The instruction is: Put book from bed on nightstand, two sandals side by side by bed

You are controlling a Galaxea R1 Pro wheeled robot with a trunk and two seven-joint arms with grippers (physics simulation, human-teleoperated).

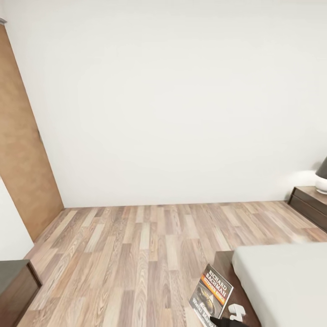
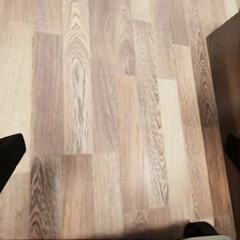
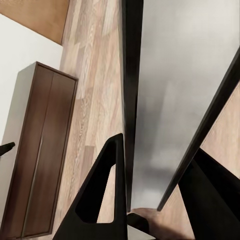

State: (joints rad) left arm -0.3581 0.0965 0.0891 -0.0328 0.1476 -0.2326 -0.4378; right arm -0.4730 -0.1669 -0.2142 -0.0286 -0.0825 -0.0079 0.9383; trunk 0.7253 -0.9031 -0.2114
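The book (image 1: 211, 293), with its dark cover, orange band and "RICHARD BACHMAN" lettering, is held tilted above the floor at the corner of the bed (image 1: 286, 281). My right gripper (image 1: 235, 312) is shut on its lower edge. In the right wrist view the two black fingers (image 3: 100, 200) clamp the book (image 3: 175, 75), which shows as a thin grey slab with dark edges. My left gripper (image 2: 120, 152) hangs open over bare wood floor with nothing between its tips. A nightstand (image 1: 311, 204) stands against the wall at far right. The sandals are out of view.
A grey-shaded lamp (image 1: 322, 177) sits on the nightstand. A brown door (image 1: 22, 154) is at left and a dark cabinet (image 1: 16, 286) at the lower left corner. A dark brown cabinet (image 3: 40, 150) stands by the white wall. Wood floor (image 1: 136, 245) stretches to the wall.
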